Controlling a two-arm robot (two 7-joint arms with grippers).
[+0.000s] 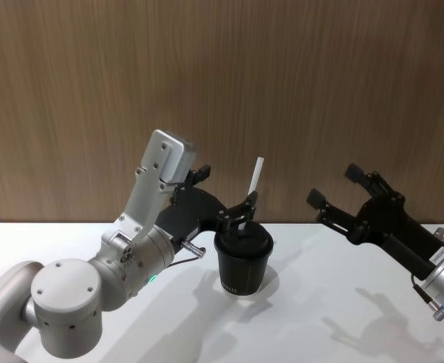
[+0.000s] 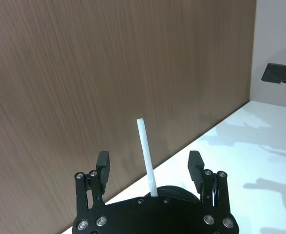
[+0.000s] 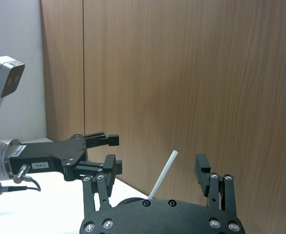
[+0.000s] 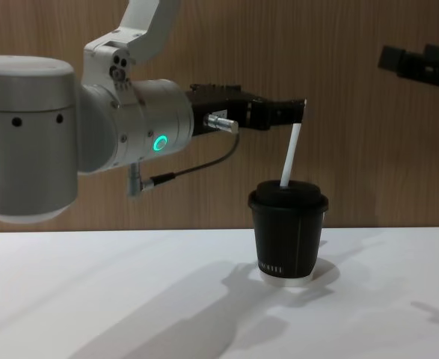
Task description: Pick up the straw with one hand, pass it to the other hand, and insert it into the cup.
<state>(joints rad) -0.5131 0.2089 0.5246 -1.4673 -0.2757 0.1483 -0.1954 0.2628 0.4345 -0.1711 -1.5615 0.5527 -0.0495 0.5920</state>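
The black cup [image 1: 243,265] with its lid stands on the white table. The white straw [image 1: 256,175] sticks up out of the lid, leaning slightly, as the chest view shows with the straw [image 4: 290,153] in the cup [image 4: 288,235]. My left gripper [image 1: 223,193] hovers just above the lid, open. In the left wrist view the straw [image 2: 147,156] rises between the left gripper's [image 2: 149,165] spread fingers without being clamped. My right gripper [image 1: 335,185] hangs open and empty to the right of the cup, a hand's width away; its own view shows the right gripper [image 3: 156,165] facing the straw [image 3: 163,175].
A wooden wall [image 1: 297,91] runs close behind the cup. The white table [image 1: 343,302] stretches in front and to both sides. A dark cable [image 4: 197,166] loops under the left wrist.
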